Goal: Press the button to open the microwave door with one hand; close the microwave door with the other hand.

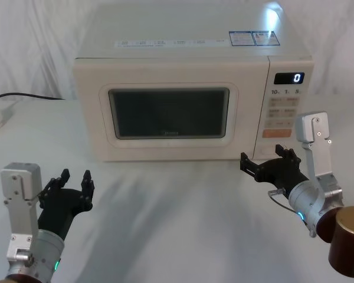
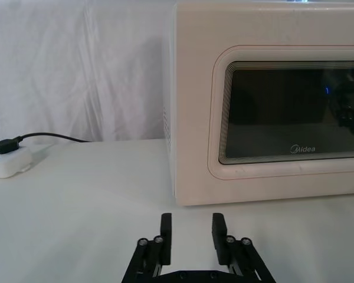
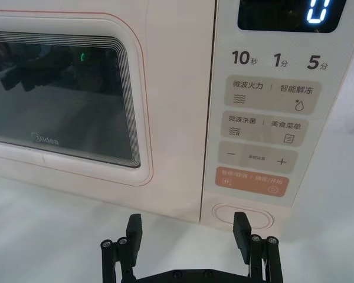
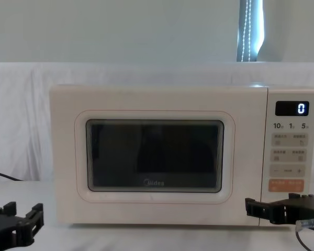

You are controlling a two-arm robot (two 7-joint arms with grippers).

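You see white cloth-draped table, white drape backdrop, pale wall above, bright window strip upper right.

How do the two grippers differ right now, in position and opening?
The right gripper hangs close before the control panel, just below the button; the left gripper waits farther back, off the microwave door's left corner. The right one's fingers spread wider than the left's. Both are open, empty, touching nothing.
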